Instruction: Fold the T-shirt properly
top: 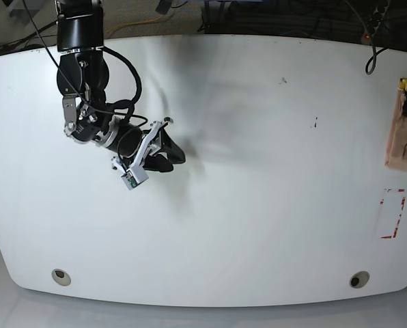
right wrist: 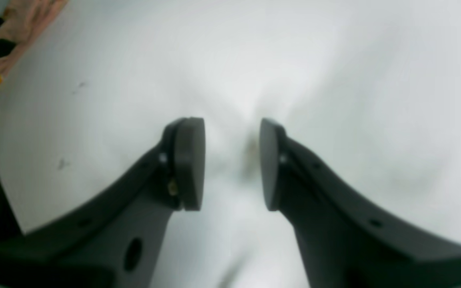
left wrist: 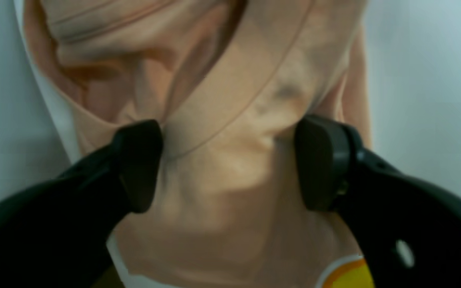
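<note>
White table (top: 258, 171) was mostly bare. From my left gripper (left wrist: 230, 164), fingers spread either side of a bunched peach fold, the T-shirt (left wrist: 222, 120) sat right between the pads and ran away toward the collar band; contact unclear. Right gripper (right wrist: 230, 164), partly spread on nothing, hovered well apart, so left was nearer. Shirt sat at the table's edge.

white table (top: 258, 225) — red dashed rectangle (top: 393, 214) near right edge | cables (top: 142, 24) behind, blurry

text: none legible | labels: none legible | numbers: none | signs: none
</note>
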